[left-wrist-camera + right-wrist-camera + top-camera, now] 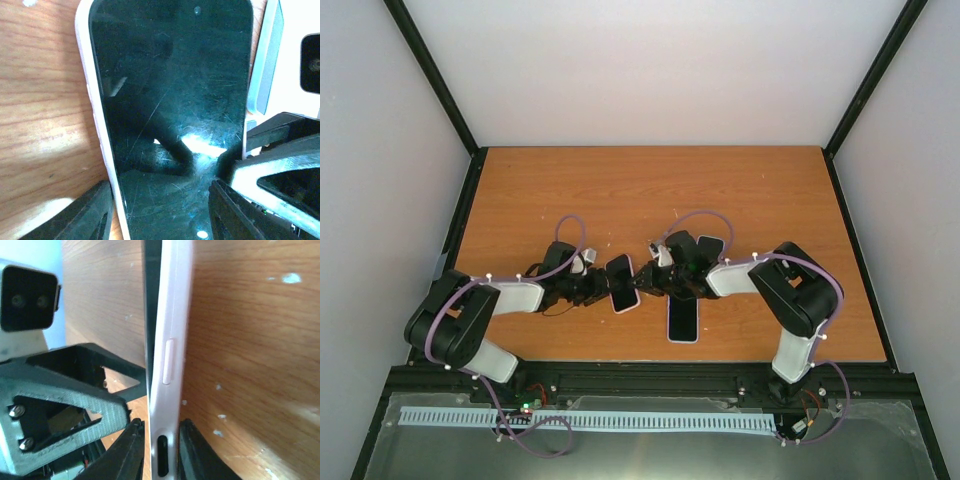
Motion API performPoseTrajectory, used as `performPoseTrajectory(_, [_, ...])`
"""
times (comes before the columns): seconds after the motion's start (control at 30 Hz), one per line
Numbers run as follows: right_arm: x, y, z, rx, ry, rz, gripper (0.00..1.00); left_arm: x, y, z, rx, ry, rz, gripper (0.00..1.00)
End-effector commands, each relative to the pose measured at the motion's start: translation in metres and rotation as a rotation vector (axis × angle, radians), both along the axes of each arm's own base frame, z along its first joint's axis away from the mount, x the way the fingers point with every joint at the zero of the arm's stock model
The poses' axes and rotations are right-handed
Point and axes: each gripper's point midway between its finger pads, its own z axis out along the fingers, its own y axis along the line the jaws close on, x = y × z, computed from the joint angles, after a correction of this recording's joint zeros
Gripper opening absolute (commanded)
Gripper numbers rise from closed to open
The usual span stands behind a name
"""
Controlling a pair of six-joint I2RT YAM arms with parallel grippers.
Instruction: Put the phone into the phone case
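Note:
A phone with a black screen [623, 283] sits inside a pale pink-white case and is held above the table between both arms. In the left wrist view the screen [170, 100] fills the frame, with the case rim [92, 100] along its left edge. My left gripper [160, 189] is part open across the phone's width. In the right wrist view the case [172, 315] shows edge-on, with the dark phone edge [151, 290] beside it. My right gripper [161, 425] pinches its front and back. From above, the left gripper [603, 287] and right gripper [642, 281] meet at the phone.
A second black-screened phone with a pale rim [683, 320] lies flat on the wooden table [570, 190] near the front, under the right arm. A dark flat object [710, 247] lies behind the right arm. Black frame posts stand at the table's corners.

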Motion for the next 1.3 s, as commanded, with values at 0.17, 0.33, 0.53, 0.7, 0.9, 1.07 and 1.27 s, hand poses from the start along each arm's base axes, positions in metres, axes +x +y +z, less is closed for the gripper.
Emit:
performPoseTrajectory(0.17, [0.007,-0.004,0.019,-0.023,-0.111,-0.006,0.07,-0.002,-0.008,0.023,-0.059,-0.028,-0.021,0.60])
performPoseTrajectory(0.33, [0.004,-0.007,0.049,0.048,-0.182,-0.016,0.05,-0.004,-0.008,0.061,-0.116,-0.140,-0.041,0.75])
performPoseTrajectory(0.53, [-0.014,-0.018,0.111,0.235,-0.338,-0.017,0.05,-0.003,-0.003,0.112,-0.164,-0.270,-0.033,0.80])
performPoseTrajectory(0.7, [-0.035,-0.026,0.160,0.371,-0.475,0.032,0.06,-0.009,-0.011,0.151,-0.271,-0.375,-0.089,0.76])
performPoseTrajectory(0.9, [-0.045,-0.041,0.194,0.419,-0.583,0.001,0.05,-0.018,-0.020,0.185,-0.373,-0.466,-0.180,0.68])
performPoseTrajectory(1.07, [-0.051,-0.043,0.206,0.456,-0.592,0.011,0.05,-0.031,-0.023,0.204,-0.480,-0.514,-0.223,0.58])
performPoseTrajectory(1.27, [-0.058,-0.042,0.213,0.516,-0.580,0.037,0.05,-0.040,-0.023,0.213,-0.544,-0.551,-0.249,0.51])
